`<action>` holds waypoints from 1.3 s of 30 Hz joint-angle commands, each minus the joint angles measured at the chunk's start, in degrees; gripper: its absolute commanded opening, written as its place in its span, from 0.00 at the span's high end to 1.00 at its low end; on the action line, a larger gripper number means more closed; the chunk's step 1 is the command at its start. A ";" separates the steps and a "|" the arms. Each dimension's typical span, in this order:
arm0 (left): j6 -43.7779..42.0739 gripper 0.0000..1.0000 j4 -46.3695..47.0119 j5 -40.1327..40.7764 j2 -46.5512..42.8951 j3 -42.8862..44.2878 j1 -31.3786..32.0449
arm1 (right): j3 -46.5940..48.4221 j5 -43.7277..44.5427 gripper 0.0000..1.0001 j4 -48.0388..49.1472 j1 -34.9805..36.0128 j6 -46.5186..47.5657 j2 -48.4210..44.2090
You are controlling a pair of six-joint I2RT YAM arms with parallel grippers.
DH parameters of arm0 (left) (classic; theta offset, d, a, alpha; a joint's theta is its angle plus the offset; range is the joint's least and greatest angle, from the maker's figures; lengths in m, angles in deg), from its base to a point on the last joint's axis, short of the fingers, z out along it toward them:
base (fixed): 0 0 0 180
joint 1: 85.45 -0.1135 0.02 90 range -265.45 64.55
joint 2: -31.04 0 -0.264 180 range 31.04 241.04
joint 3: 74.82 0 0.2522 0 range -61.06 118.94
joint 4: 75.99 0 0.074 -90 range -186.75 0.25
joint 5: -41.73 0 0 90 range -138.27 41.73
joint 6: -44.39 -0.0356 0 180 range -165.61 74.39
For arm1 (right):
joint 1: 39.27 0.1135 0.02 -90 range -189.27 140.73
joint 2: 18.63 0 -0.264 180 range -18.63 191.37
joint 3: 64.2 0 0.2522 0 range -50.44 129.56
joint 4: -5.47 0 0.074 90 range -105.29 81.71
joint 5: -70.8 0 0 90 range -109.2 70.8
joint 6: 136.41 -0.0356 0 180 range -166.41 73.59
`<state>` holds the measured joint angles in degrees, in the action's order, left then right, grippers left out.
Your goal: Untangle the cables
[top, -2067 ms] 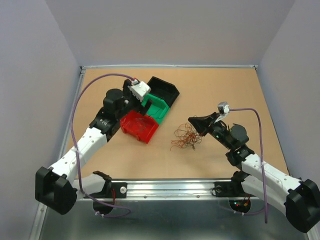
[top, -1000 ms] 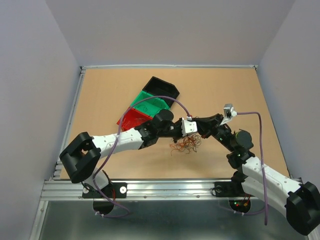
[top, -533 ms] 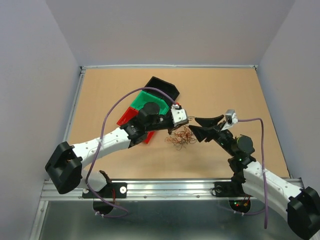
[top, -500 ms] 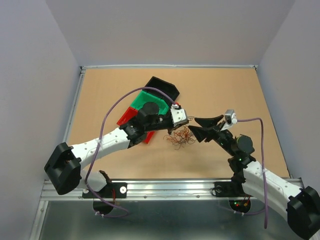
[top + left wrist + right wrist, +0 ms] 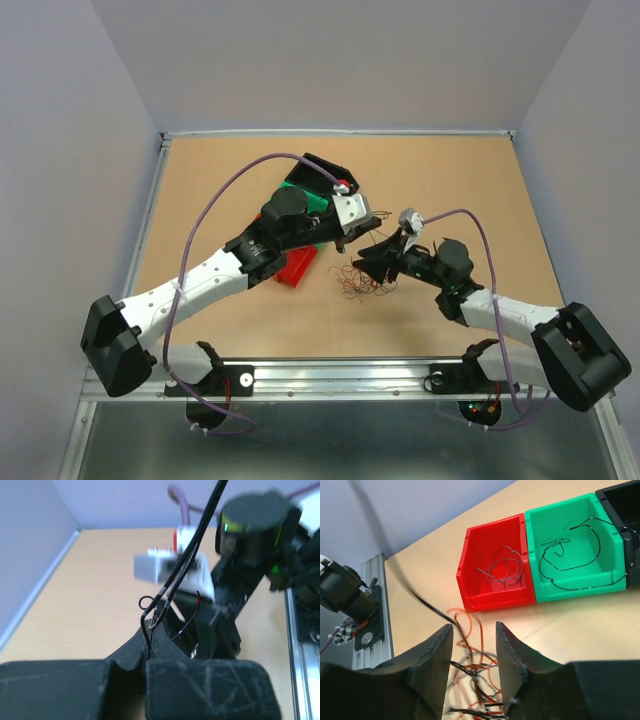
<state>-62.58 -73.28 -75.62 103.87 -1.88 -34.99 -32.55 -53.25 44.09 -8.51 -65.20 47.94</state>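
Note:
The cables point(image 5: 362, 284) lie as a small reddish-brown and dark clump on the table to the right of the red bin point(image 5: 296, 266). My left gripper point(image 5: 344, 241) hangs well above and behind the clump, shut on thin dark wires point(image 5: 166, 589) that run up out of its fingertips point(image 5: 131, 645). My right gripper point(image 5: 366, 264) stands open over the clump's right side. In the right wrist view its jaws point(image 5: 474, 632) straddle orange and black strands point(image 5: 481, 672), apart from them on both sides.
A red bin point(image 5: 495, 565), a green bin point(image 5: 570, 550) and a black bin point(image 5: 620, 495) stand in a row to the left of the clump; the red and green ones hold a few loose wires. The two wrists are close together. A metal rail point(image 5: 340, 375) runs along the near edge.
My left gripper has moved right, away from the bins, and shut on dark wires. My right gripper has swung left and down onto the clump, its jaws now wider.

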 commanded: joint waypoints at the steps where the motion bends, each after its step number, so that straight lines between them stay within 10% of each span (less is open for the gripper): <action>1: 2.99 1.00 2.52 1.86 -3.49 8.03 -0.89 | 5.92 -4.20 0.58 3.08 0.17 1.65 4.44; 10: 6.16 1.00 2.24 12.83 -6.65 16.15 -1.24 | 11.73 3.36 0.60 -1.74 0.17 -1.17 12.10; 17: 8.97 1.00 6.56 39.88 -13.33 14.92 -3.08 | 14.71 11.80 0.54 -15.19 0.17 -0.11 10.69; 30: 9.41 1.00 11.30 46.95 -19.31 4.99 -9.15 | 15.07 40.79 0.55 -31.10 0.17 -4.76 4.19; 39: 8.89 1.00 12.01 48.45 -21.33 0.77 -10.91 | 14.81 66.82 0.30 -37.79 0.09 -10.74 1.47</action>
<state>-53.44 -67.88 -29.52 84.82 -0.57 -45.04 -20.13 -0.51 9.60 -8.45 -72.96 51.28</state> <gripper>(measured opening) 0.037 0.690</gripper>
